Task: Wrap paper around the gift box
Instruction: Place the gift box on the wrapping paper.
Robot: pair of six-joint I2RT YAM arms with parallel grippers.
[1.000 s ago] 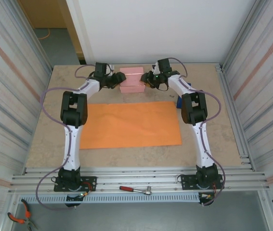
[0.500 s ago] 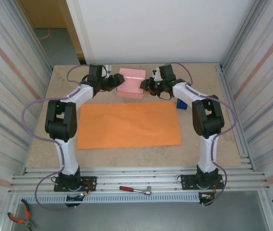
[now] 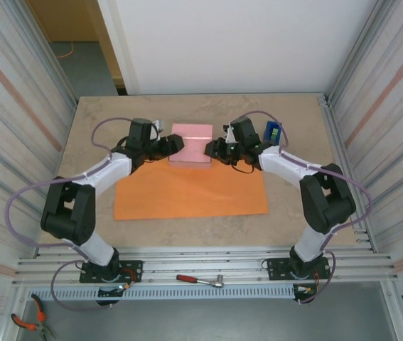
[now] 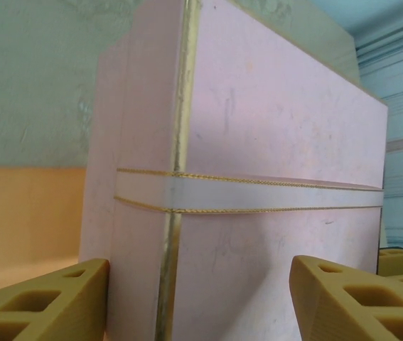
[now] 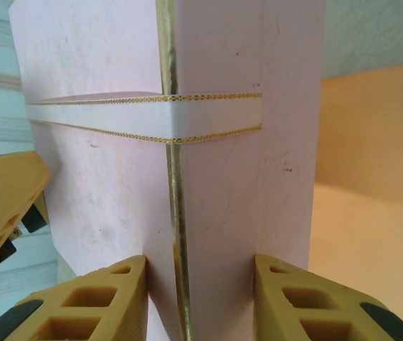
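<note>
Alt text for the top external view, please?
The left gripper and right gripper clamp a pale pink flat gift box from opposite sides, at the far edge of a bright orange paper sheet on a beige table. A blue tape dispenser stands right of them.

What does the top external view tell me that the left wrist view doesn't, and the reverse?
Top external adds the layout: the paper lies flat, the gift box is held at its far edge between the left gripper and the right gripper, and a blue tape dispenser sits to the right. Left wrist adds close detail: a white gold-trimmed ribbon across the box, and fingers straddling its corner. Both show pink box and orange paper.
</note>
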